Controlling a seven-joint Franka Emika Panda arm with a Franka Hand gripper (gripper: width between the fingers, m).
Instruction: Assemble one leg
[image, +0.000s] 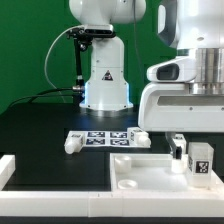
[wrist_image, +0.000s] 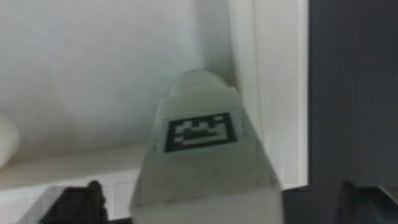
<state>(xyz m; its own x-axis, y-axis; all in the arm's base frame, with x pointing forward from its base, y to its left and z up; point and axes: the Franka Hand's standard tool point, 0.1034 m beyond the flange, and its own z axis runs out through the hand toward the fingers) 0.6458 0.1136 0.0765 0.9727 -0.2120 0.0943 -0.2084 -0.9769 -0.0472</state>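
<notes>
My gripper (image: 196, 152) is at the exterior view's right, over the large flat white panel (image: 140, 172). It is open at the leg (image: 200, 161), a stubby white block with a square tag, upright at the panel's far right part. In the wrist view the leg (wrist_image: 201, 135) runs away from the camera between my gripper's (wrist_image: 210, 203) dark fingertips (wrist_image: 75, 205), over the white panel (wrist_image: 89, 80). Whether the leg's lower end touches the panel is hidden. Two more legs lie by the marker board: one (image: 72, 143) at its left end, one (image: 141, 134) at its right end.
The marker board (image: 105, 138) lies on the black table behind the panel. The robot base (image: 105, 75) stands at the back with a black cable beside it. A white rim piece (image: 6, 168) sits at the table's left front edge.
</notes>
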